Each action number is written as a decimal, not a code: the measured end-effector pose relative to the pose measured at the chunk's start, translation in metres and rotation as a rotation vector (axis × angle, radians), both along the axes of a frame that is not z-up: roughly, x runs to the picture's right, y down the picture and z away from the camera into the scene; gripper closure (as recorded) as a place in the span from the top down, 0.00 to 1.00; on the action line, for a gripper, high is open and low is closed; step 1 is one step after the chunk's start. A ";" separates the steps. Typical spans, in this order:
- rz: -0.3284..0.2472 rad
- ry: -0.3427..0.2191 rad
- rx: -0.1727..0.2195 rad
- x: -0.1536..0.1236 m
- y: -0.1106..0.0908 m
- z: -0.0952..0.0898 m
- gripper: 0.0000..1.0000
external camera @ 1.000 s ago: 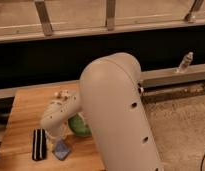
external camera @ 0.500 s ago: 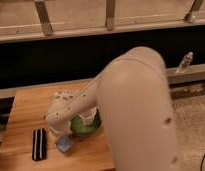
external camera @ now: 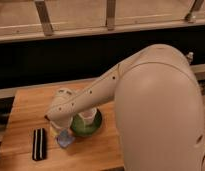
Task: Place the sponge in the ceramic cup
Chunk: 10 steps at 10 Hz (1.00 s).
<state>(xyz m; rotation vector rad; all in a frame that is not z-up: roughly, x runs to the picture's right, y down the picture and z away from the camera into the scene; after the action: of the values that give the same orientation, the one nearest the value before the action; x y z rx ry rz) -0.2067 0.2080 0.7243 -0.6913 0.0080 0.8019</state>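
In the camera view, the arm is reaching leftward and the gripper [external camera: 58, 131] is raised with its fingers closed at the sponge [external camera: 65, 140]. It is pinching the sponge. The sponge is held above the table, near-left of the ceramic cup [external camera: 88, 118], not inside it. This looks like the pick-up step. Next comes a carry right and farther, over the cup's mouth and clearing the green dish [external camera: 86, 128]. A striped oblong [external camera: 39, 144] is lying left on the wooden table [external camera: 26, 107], with a dark wall [external camera: 71, 55] running behind.
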 end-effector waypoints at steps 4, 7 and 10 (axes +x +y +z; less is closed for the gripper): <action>0.035 -0.002 0.047 0.012 -0.022 -0.002 0.00; 0.030 0.022 0.153 0.020 -0.079 -0.032 0.00; 0.039 0.070 0.286 0.037 -0.143 -0.068 0.00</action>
<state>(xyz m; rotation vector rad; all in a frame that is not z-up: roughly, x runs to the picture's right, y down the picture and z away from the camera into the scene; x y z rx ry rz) -0.1694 0.0654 0.6559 -0.3937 -0.0557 0.8442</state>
